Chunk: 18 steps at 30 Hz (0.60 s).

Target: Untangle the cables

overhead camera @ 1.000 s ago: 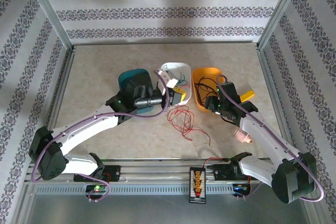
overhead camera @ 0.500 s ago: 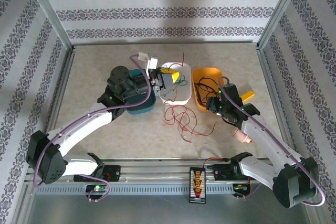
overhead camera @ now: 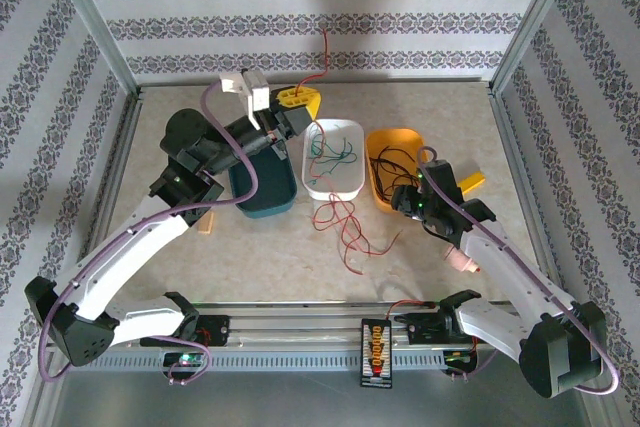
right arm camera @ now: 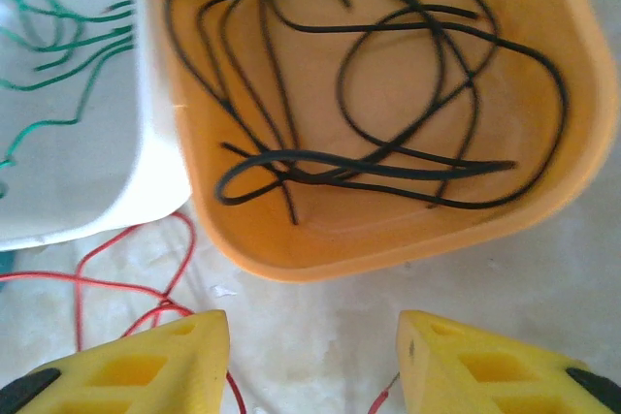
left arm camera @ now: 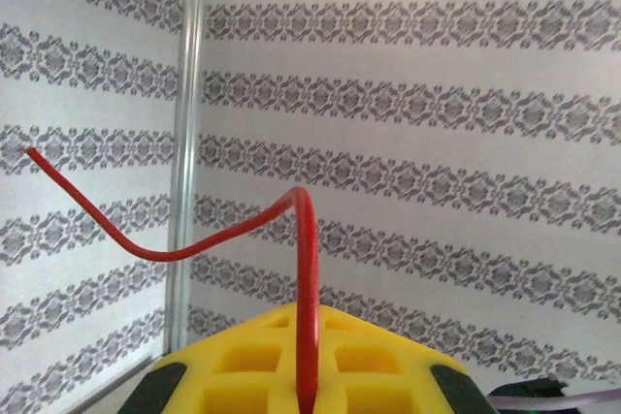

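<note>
The left end effector [left arm camera: 309, 390] is clamped on a thin red flexible cable [left arm camera: 310, 288], held high. The right end effector [right arm camera: 310, 366], jaws apart, hovers above loose red cables [overhead camera: 350, 229] on the tabletop [overhead camera: 270, 257], just beside black cables [right arm camera: 369, 174] in the orange plastic tub [right arm camera: 577, 133]. Light, limp, springy: likely best pinched near a free end.

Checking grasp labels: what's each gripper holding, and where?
Left gripper pinches a red cable, free end sticking out past its fingertips. Right gripper is open, holding nothing.

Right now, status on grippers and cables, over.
Left gripper shut on one red cable, raised. Right gripper open by orange bin. Red strands loose on table. Nothing blocking.
</note>
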Tool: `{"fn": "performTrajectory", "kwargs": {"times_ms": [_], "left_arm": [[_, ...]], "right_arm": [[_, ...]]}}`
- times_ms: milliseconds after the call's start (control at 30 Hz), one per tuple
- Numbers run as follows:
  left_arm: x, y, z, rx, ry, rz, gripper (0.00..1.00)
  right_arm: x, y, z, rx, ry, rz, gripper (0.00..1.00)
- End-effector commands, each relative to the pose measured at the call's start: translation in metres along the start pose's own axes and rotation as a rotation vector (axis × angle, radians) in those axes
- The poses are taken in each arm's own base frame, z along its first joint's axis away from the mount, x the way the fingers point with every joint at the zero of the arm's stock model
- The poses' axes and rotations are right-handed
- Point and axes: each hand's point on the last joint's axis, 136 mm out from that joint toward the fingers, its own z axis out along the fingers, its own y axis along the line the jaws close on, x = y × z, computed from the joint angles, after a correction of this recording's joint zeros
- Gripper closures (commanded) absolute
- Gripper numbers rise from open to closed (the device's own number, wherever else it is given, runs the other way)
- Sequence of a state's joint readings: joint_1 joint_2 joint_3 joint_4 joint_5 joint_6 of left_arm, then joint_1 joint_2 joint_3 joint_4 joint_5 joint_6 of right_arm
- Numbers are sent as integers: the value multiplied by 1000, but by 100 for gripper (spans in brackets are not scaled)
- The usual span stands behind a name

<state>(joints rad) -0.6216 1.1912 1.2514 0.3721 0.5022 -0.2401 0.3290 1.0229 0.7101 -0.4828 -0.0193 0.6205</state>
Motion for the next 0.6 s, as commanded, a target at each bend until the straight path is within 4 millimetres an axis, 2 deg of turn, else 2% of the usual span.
{"fn": "performTrajectory", "kwargs": {"times_ms": [0,67,133,233,300,367,567], "left_arm": [[-8,1,3,-5,5,45,100],[-4,2,4,-1,10,34,100],[-1,3,5,-3,17,28,100],[3,4,6,-2,22,19,100],[3,4,6,-3,22,17,100],[4,4,6,-2,23,11,100],[3,3,7,5,25,5,100]], "right_arm": [[4,44,-8,-236,24,-89,51],[19,73,-16,-389,79,-172,51],[42,97,-24,-499,152,-270,51],[75,118,-28,-582,258,-366,51],[88,126,-23,-592,298,-407,51],[93,129,-14,-568,305,-438,51],[89,151,17,-556,305,-491,52]]}}
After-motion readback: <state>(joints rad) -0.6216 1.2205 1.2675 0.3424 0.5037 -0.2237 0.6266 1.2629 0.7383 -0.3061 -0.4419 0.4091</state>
